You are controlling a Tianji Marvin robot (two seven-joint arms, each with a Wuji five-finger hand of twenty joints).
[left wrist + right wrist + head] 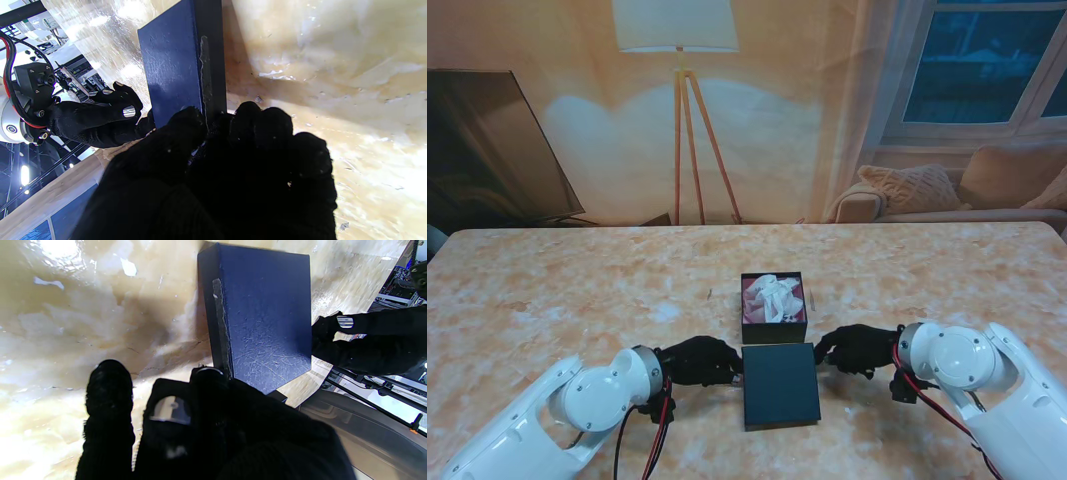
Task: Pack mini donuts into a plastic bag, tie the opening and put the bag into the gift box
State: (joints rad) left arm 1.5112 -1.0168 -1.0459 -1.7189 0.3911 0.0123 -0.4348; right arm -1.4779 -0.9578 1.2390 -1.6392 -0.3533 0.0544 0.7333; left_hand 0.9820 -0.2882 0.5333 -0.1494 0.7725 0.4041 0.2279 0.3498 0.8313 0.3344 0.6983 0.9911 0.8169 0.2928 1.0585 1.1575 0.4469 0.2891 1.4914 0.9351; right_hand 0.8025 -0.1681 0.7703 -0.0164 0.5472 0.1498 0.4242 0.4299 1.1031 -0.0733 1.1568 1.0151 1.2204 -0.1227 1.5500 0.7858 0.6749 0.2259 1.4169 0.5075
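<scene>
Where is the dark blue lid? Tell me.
In the stand view the dark blue lid lies flat between the left hand and right hand, nearer to me than the open gift box.

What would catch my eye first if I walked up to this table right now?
Two black-gloved robot hands, the left robot hand and right robot hand, pinch opposite sides of a dark blue lid near the table's front edge. Just beyond it sits an open gift box stuffed with crumpled white wrapping.
</scene>
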